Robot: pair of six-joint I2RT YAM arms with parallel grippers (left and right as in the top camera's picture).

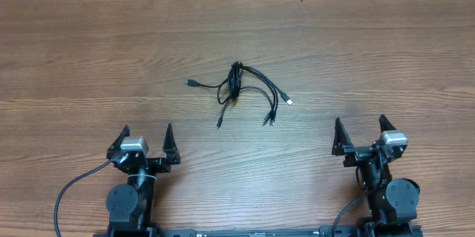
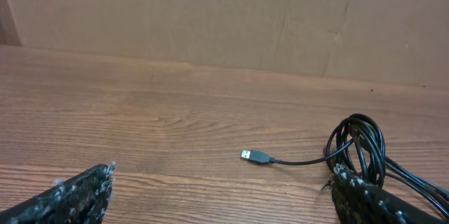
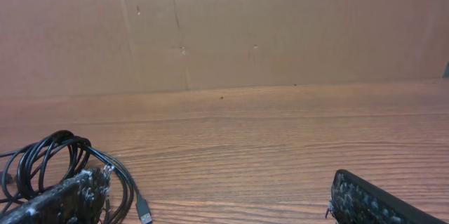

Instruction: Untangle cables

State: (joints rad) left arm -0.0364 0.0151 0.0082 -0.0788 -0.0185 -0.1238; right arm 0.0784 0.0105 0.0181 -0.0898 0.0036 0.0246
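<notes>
Right now the wooden table (image 1: 74, 36) fills nearly everything I can see from overhead, bare wood running out to a brown cardboard wall (image 2: 175, 20) at the far edge. Both arms sit at the near edge, one on each side, well apart from each other and from the work. I'd judge that a ready pose, leaving the middle free so I can read the tangle before committing. The left gripper (image 1: 147, 128) has its fingers spread wide with nothing between them, and the right gripper (image 1: 361, 120) is the same, splayed and empty. The cables (image 1: 237, 87) lie in the middle of the table, between the two arms and farther out than either, touching neither. They are thin black cords bunched into a tight loop at the far side, with loose ends fanning out toward me and to both sides. I take the loop to be where they're caught, so the untangling hasn't begun. One plug (image 2: 255, 156) sticks out alone to the left, an easy first grab for my left arm. A silvery tip (image 1: 289, 101) points off toward my right arm.
</notes>
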